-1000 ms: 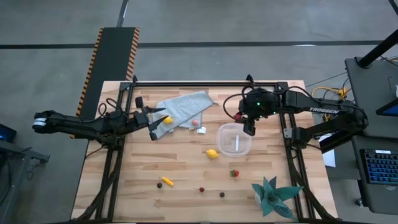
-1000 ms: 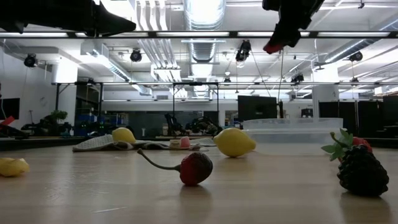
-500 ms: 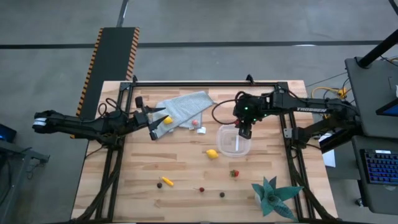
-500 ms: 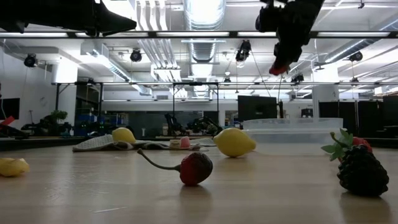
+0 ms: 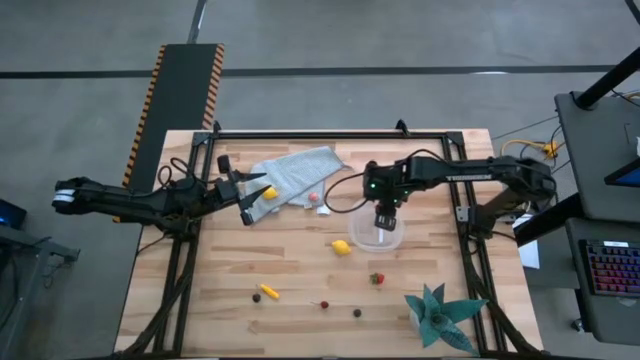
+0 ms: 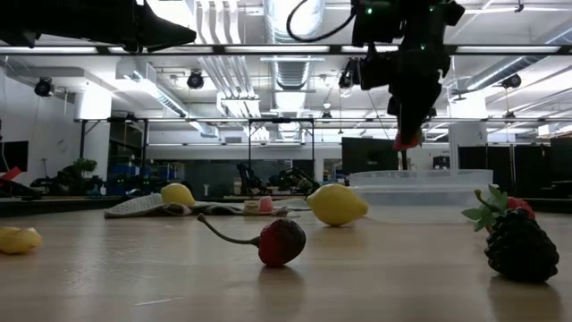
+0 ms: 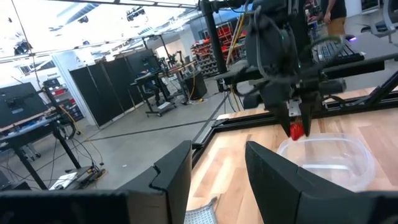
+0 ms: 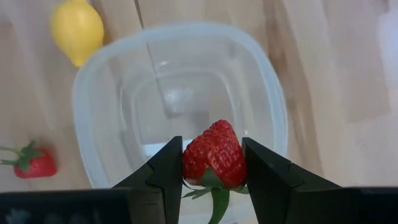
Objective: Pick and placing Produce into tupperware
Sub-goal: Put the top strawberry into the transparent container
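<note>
Leftmost, the left gripper [image 5: 247, 205] hangs above the grey cloth [image 5: 296, 172] with a lemon [image 5: 268, 192] lying on the cloth well below its fingers; they do not hold it. Farther right, the right gripper [image 8: 211, 163] has its fingers closed on a strawberry [image 8: 213, 154], held directly over the tupperware [image 8: 271, 99], whose open mouth lies just below the fingertips. Placing is the step in hand; next, likely, the fingers part so the strawberry drops inside. Another lemon [image 8: 77, 29] sits on the surface just outside the rim.

Light wooden slat table [image 5: 290, 255], clear tupperware [image 5: 378, 228], grey-blue cloth [image 5: 295, 172], lemon [image 5: 341, 247], strawberry [image 5: 376, 278], orange-yellow stick [image 5: 269, 291], dark round bits [image 5: 357, 312], teal spiky plant [image 5: 440, 314], small white block [image 5: 324, 209].
</note>
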